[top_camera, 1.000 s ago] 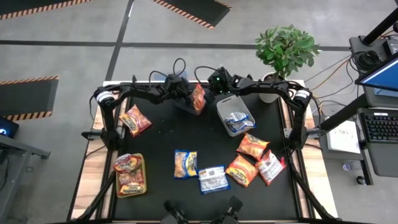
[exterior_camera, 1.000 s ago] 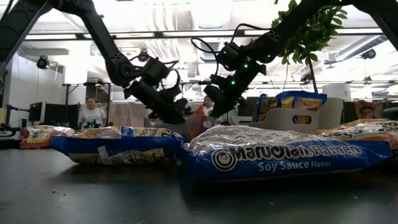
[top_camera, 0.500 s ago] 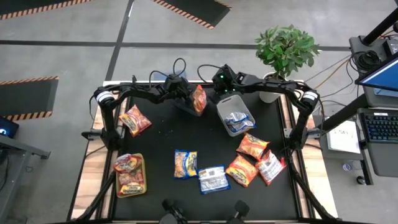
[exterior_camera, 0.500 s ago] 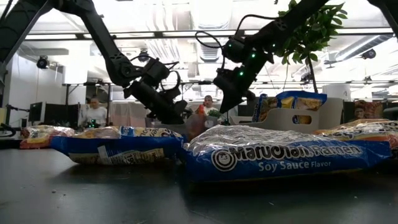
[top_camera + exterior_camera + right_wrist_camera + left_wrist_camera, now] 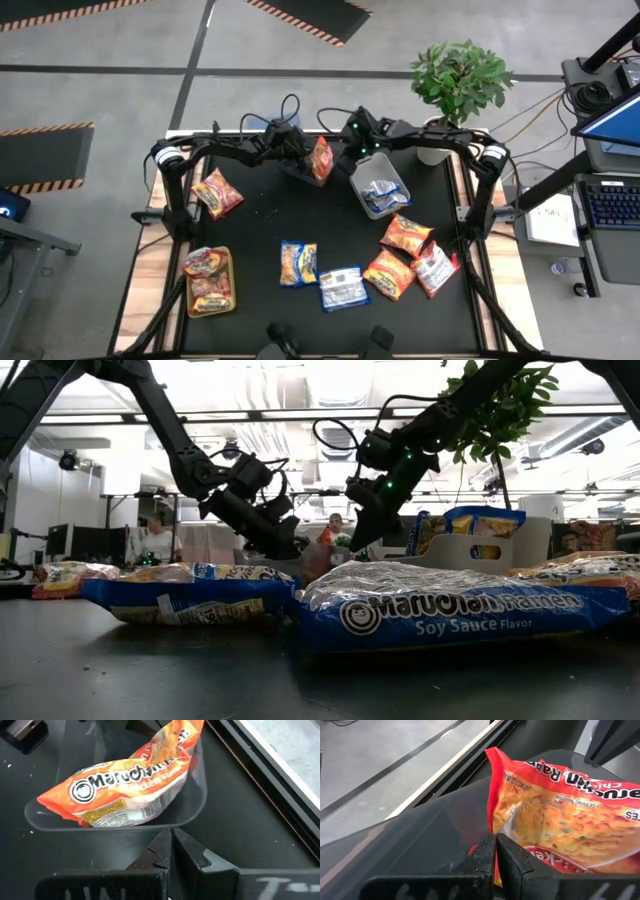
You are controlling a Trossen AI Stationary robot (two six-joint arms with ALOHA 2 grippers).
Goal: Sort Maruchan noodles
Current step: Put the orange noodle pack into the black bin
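An orange Maruchan packet (image 5: 320, 158) lies tilted in a dark see-through bin (image 5: 197, 805) at the table's far middle. My left gripper (image 5: 495, 845) reaches into the bin from the left, shut on the packet. My right gripper (image 5: 171, 840) is shut and slants down just outside the bin's right wall, beside the packet. More packets lie loose: an orange one (image 5: 217, 192) on the left, a blue-and-yellow one (image 5: 298, 263) and a blue one (image 5: 343, 287) near the front, and several on the right (image 5: 405, 235). My left gripper pinches the orange packet's red edge (image 5: 491, 827) at one corner between its two fingers. The fingers come slanting down from the table's left. The packet stands tilted, its far end raised and its lower part in the bin. Whether my right gripper touches the bin's rim, I cannot tell.
A grey bin (image 5: 378, 185) with blue packets stands right of the dark bin. A yellow-green bin (image 5: 210, 280) with red packets sits at the front left. A potted plant (image 5: 458, 75) stands at the far right corner. The table's middle is bare black surface.
My right gripper has tipped more steeply downward. Its fingertips have swung off the orange packet toward the table's right and now sit by the bin's wall. It has stayed shut.
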